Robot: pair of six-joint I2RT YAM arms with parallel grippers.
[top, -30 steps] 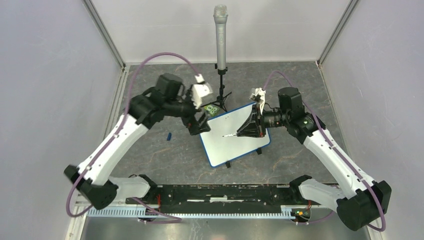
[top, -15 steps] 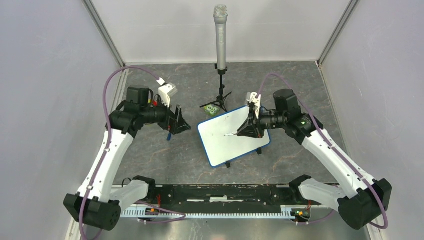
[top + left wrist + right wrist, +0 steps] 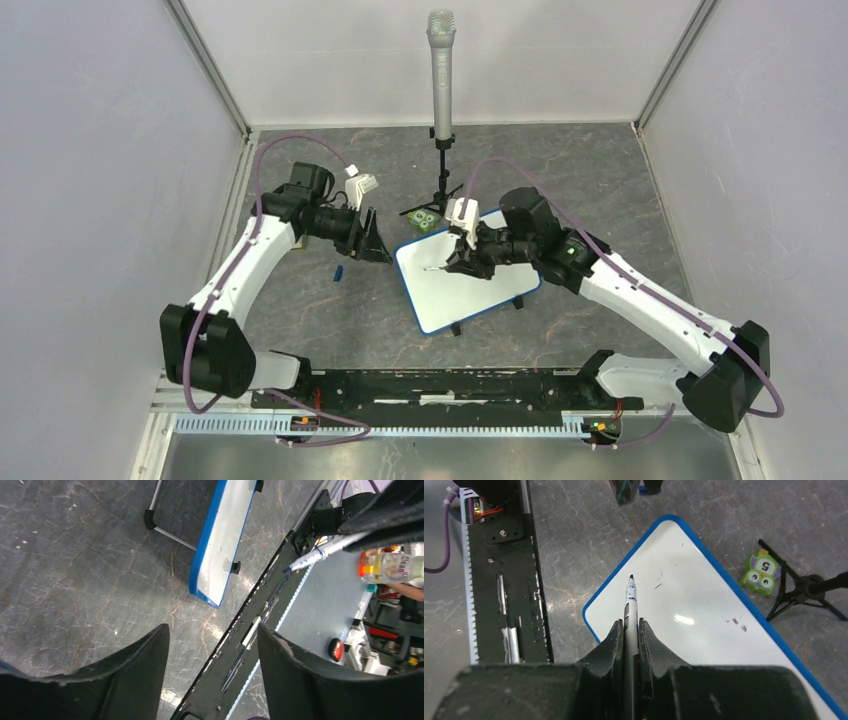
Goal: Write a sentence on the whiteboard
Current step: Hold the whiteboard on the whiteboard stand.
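The whiteboard (image 3: 478, 290) lies tilted at the table's centre, white with a thin blue edge (image 3: 599, 597). No sentence shows on the whiteboard (image 3: 704, 630), only a few small dark specks. My right gripper (image 3: 458, 264) is shut on a marker (image 3: 630, 605) whose dark tip points over the board's left part. Whether the tip touches the surface I cannot tell. My left gripper (image 3: 377, 246) hangs open and empty left of the board. In the left wrist view my left gripper (image 3: 212, 635) frames bare table, with the board's blue edge (image 3: 207, 540) and the marker (image 3: 320, 555) beyond.
A microphone on a black tripod (image 3: 441, 75) stands behind the board. A green owl tile (image 3: 424, 220) lies at the board's far corner, also seen as the owl tile (image 3: 763, 572). A small blue cap (image 3: 339, 272) lies below the left gripper. The black base rail (image 3: 440, 385) runs along the near edge.
My left arm drew away from the board's left edge, and its jaws have narrowed a little. My right gripper carried the marker leftward across the board.
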